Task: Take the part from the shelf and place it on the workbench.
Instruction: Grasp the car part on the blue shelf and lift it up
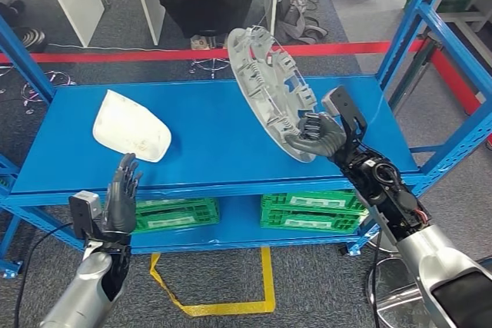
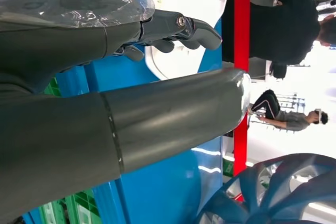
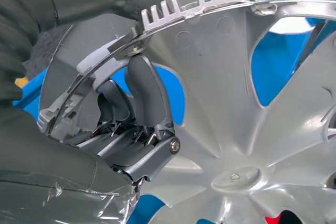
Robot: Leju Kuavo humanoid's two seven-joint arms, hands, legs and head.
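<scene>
Silver spoked wheel cover tilts above the blue shelf's right half, rim gripped by my right hand. Left hand, fingers spread and empty, hovers near the front edge by a white part.

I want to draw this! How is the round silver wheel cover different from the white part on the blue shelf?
The wheel cover is round, silver-grey, with spokes and holes; the white part is smooth and solid. The wheel cover is tilted up on edge, gripped by the right robot hand; the white part lies flat, untouched, the left robot hand open nearby. Both are at the blue shelf.
</scene>
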